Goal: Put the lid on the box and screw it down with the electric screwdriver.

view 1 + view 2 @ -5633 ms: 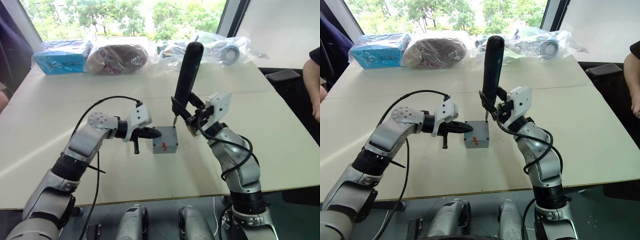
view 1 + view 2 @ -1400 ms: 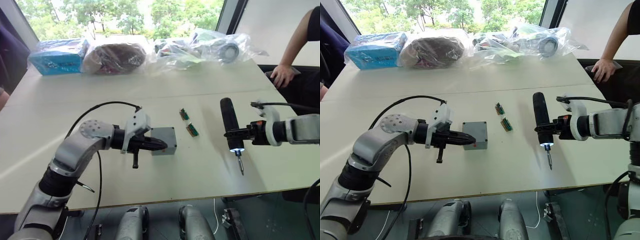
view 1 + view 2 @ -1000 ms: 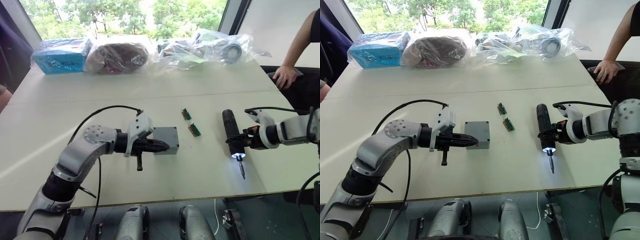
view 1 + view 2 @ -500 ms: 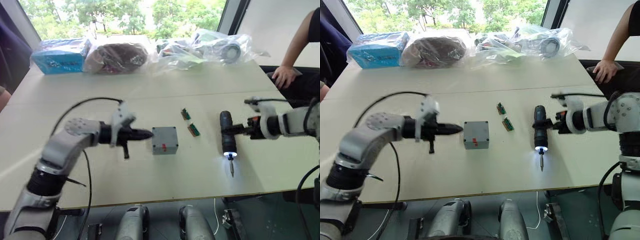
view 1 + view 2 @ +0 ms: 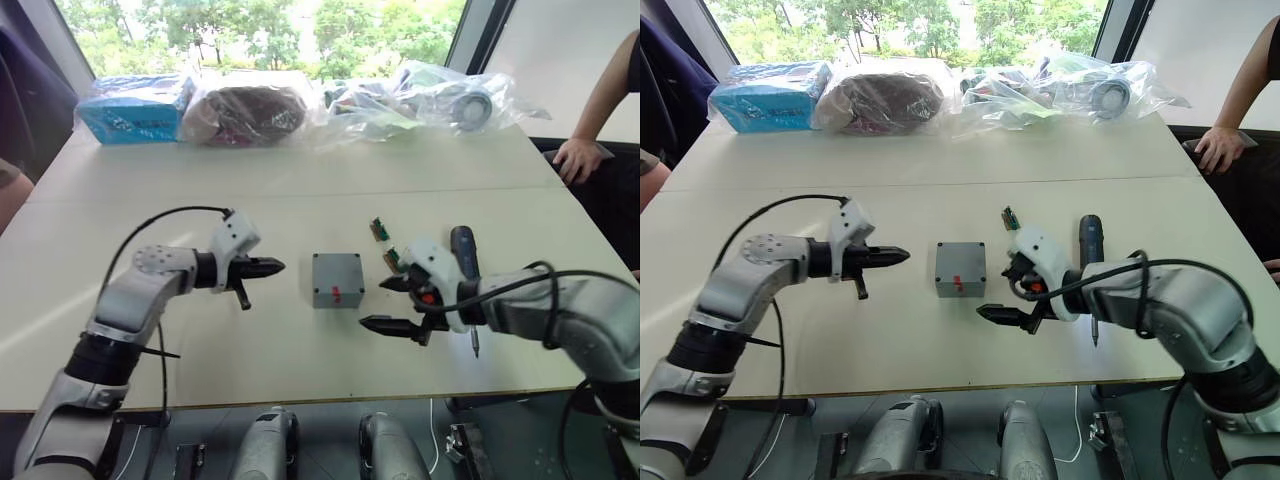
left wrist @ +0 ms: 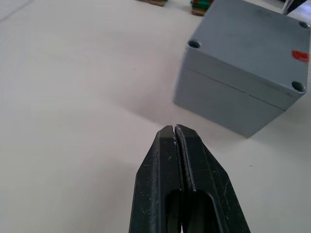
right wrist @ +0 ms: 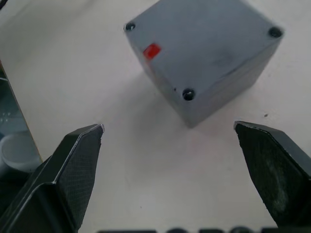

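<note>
The left hand has its two black fingers pressed together, holding nothing, hovering over the worktop a little apart from the box and pointing at its left side. The right hand is spread wide and empty, its fingers framing bare worktop just off the near right corner of the box, touching neither it nor the tool. The lid sits flush on top of the box, red mark up, corner holes visible. The electric screwdriver lies flat on the worktop just beyond the right arm, bit toward the robot, near two small green connector blocks.
</note>
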Controlling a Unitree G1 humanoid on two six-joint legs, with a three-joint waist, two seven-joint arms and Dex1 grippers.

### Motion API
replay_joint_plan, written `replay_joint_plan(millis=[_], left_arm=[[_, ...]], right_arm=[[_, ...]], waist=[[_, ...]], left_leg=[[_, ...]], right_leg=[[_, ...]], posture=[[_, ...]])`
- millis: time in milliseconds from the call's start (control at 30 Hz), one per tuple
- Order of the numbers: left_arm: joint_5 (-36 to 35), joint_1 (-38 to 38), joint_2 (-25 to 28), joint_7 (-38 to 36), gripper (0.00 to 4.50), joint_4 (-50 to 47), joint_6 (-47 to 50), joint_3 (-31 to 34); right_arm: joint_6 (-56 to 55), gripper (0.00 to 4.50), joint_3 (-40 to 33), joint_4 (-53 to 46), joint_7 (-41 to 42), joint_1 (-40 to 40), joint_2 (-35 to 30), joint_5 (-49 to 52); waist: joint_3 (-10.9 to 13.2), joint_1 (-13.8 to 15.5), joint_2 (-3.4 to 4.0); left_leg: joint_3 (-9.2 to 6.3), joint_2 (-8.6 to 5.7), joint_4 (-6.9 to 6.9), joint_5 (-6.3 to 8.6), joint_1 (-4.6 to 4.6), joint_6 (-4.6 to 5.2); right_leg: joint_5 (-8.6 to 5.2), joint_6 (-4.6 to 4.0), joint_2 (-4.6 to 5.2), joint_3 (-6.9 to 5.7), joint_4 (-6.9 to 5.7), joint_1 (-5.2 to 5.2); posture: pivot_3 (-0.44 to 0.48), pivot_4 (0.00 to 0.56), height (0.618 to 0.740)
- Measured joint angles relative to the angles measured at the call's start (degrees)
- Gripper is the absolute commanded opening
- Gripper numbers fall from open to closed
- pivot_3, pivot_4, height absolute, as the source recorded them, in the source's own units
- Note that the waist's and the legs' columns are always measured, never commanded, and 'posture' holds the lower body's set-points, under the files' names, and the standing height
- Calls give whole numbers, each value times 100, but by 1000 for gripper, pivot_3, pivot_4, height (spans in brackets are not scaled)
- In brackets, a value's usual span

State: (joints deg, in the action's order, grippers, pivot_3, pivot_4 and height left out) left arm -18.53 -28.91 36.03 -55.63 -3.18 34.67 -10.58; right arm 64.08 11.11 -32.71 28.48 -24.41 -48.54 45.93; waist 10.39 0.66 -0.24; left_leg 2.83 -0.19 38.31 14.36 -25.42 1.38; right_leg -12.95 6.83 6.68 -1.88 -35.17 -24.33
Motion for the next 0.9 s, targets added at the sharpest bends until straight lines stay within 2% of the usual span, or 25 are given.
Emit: replay_joint_plan(millis=[200, 433, 567, 667, 733, 833, 900], left_arm=[[133, -97, -351, -64, 0, 46, -51, -334], [457, -640, -723, -131, 0, 894, -505, -420], [656, -932, -945, -140, 0, 1424, -916, -452], [795, -937, -793, -172, 0, 1551, -1053, -445], [905, -862, -527, -203, 0, 1553, -1134, -437], [999, -552, -167, -313, 0, 1468, -1122, -401], [947, -350, -115, -394, 0, 1224, -1020, -383]], right_arm=[[-492, 4453, 557, 82, 65, 165, 411, -763], [-150, 4453, 487, -137, 61, 388, 799, -629], [160, 4453, 130, -552, -43, 428, 958, -281], [317, 4453, -239, -794, -50, 441, 780, -151], [335, 4453, -394, -890, 68, 441, 430, -133], [80, 4453, -397, -871, 374, 428, -179, -439], [-205, 4453, -266, -720, 487, 399, -284, -767]], waist=[[0, 1, 0], [-1, 8, -2], [-1, 5, -2], [-1, -8, -2], [-1, -9, -2], [-2, -6, -1], [-3, 3, -3]], left_leg=[[-4, 1, -1, -1, 3, -1], [-6, 0, 1, -1, 3, -2], [-7, 0, 1, -1, 4, -1], [-6, 1, 0, -1, 6, -1], [-7, 2, 0, -1, 6, -1], [-6, 2, 0, -1, 7, -1], [-6, 3, 0, -1, 6, -1]], right_leg=[[2, 3, -6, -3, -13, -2], [2, 4, -6, -6, -14, 1], [3, 5, -6, -6, -16, 1], [3, 6, -6, -6, -19, 0], [3, 5, -6, -6, -21, -1], [3, 5, -4, -6, -20, -1], [3, 5, -3, -6, -20, -1]], posture=[[0, 150, 740], [0, 150, 740], [0, 150, 740], [0, 150, 740], [0, 150, 740], [0, 150, 740], [0, 150, 740]])
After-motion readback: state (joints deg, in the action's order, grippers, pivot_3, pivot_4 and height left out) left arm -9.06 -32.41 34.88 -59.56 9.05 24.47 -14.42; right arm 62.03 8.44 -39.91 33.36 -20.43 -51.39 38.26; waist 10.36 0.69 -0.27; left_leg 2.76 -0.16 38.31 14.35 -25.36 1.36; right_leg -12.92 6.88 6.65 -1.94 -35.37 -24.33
